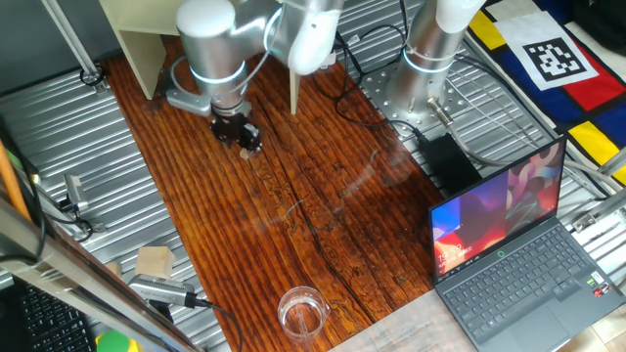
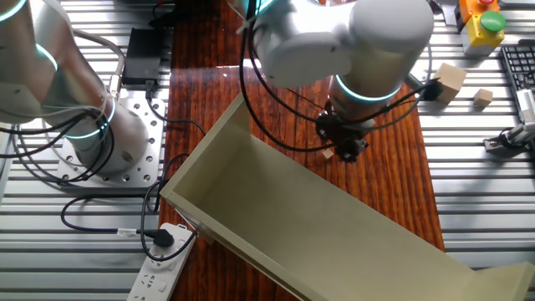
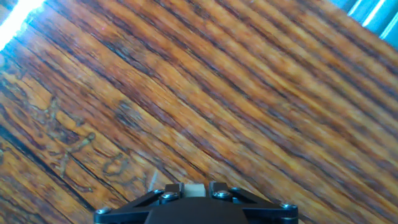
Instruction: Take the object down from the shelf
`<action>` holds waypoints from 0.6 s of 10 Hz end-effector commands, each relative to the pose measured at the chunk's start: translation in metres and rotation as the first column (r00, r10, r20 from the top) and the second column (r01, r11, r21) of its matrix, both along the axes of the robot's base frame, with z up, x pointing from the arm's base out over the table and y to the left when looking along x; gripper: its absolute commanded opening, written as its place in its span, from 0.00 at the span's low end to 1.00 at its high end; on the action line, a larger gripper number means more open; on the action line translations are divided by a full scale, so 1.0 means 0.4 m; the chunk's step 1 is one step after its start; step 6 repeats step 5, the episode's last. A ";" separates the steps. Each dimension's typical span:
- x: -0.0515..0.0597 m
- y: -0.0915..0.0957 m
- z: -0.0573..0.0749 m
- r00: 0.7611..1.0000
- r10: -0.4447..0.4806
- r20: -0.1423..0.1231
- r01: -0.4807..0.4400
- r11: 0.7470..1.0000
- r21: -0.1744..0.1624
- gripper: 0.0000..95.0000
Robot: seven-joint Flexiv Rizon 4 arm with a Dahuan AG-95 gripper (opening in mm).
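The object point(image 3: 194, 190), a small pale wooden piece, sits pinched between the black jaws of the gripper point(image 1: 241, 134), seemingly just above the wooden table point(image 1: 323, 186), near the cream shelf point(image 2: 334, 226).

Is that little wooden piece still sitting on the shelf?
No, the small piece sits between the gripper jaws over the wooden table, beside the shelf.

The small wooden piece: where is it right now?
The small wooden piece sits between the gripper's black jaws, just above the wooden tabletop, in front of the shelf.
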State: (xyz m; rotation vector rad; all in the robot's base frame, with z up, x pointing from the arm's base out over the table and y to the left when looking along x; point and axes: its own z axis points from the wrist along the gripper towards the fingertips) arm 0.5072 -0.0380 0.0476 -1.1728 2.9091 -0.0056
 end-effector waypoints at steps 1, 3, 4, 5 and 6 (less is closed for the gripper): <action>-0.009 -0.023 0.103 0.998 -0.042 -0.041 0.042 0.999 -0.004 0.40; -0.024 -0.042 0.178 0.997 -0.054 -0.058 0.053 0.999 -0.010 0.00; -0.044 -0.045 0.227 0.996 -0.060 -0.065 0.059 0.998 -0.009 0.00; -0.062 -0.043 0.252 0.995 -0.071 -0.075 0.070 0.997 -0.013 0.00; -0.062 -0.043 0.252 0.995 -0.071 -0.075 0.070 0.997 -0.013 0.00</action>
